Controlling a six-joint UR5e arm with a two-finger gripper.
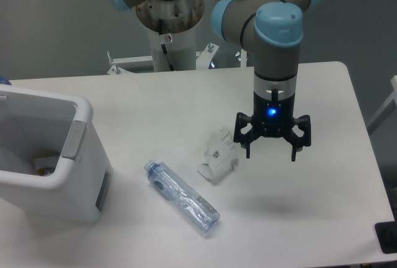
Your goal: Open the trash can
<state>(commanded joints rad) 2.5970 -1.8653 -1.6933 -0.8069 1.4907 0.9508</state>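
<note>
Currently we log the gripper hanging above the table right of centre, fingers spread apart and holding nothing, a blue light lit on its body. We note the trash can at the far left edge of the table, well apart from the fingers, its top open so we see inside; the grey push-panel faces the gripper's side. Between them lie a crumpled white packet, just beside the fingers, and a clear plastic bottle on its side.
</note>
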